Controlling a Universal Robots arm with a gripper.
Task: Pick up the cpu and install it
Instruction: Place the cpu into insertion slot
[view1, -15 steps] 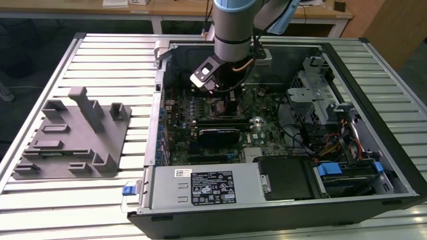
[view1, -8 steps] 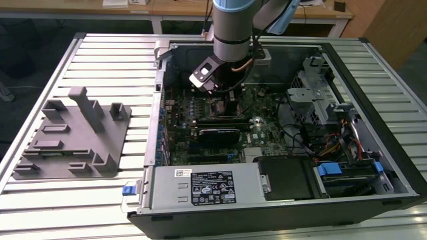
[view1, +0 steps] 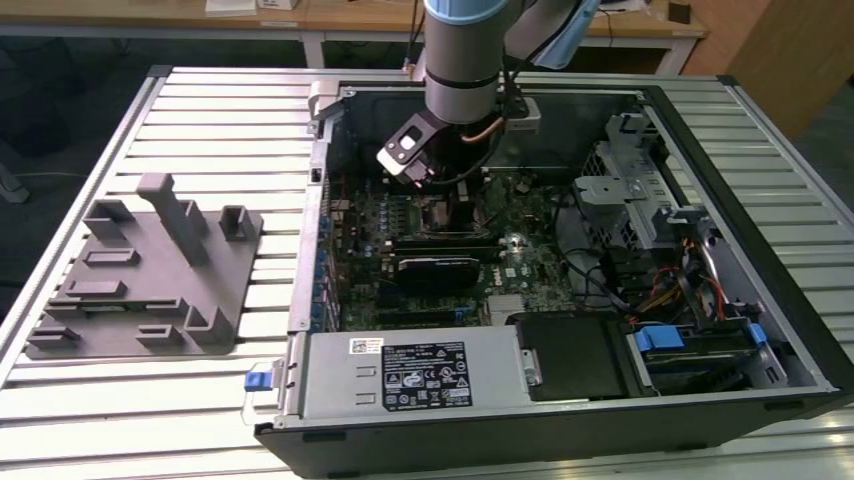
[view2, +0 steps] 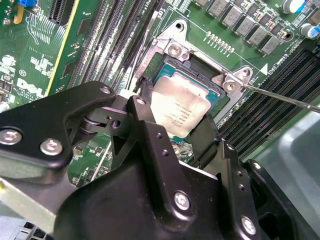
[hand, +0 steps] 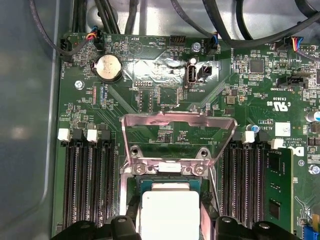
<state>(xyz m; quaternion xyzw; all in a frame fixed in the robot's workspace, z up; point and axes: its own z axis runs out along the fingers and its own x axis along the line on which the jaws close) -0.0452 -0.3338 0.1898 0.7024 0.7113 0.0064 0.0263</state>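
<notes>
Logged computer case (view1: 534, 440) lying open on slatted table (view1: 134, 400), grey fixture block (view1: 147, 270) beside it toward the exterior view's left. Noted inside the case: motherboard (view1: 534, 265), silver power supply (view1: 414, 370) along the wall nearest the camera, drive bay with blue tabs (view1: 667, 340) toward the exterior view's right. Saw arm (view1: 461, 60) hanging down into the case over the socket (view2: 172, 50). Found gripper (view2: 177, 111) narrow, black fingers (view2: 145, 117) pressed against two opposite edges of the cpu (view2: 182, 100). Located cpu within the socket frame, silver top up, green rim showing; cannot tell whether fully seated or just above the contacts. Recorded metal load plate (hand: 177, 122) hinged up, memory slots (hand: 85, 185) on both sides of the socket. Noted coin cell (hand: 108, 67) in its round holder.
</notes>
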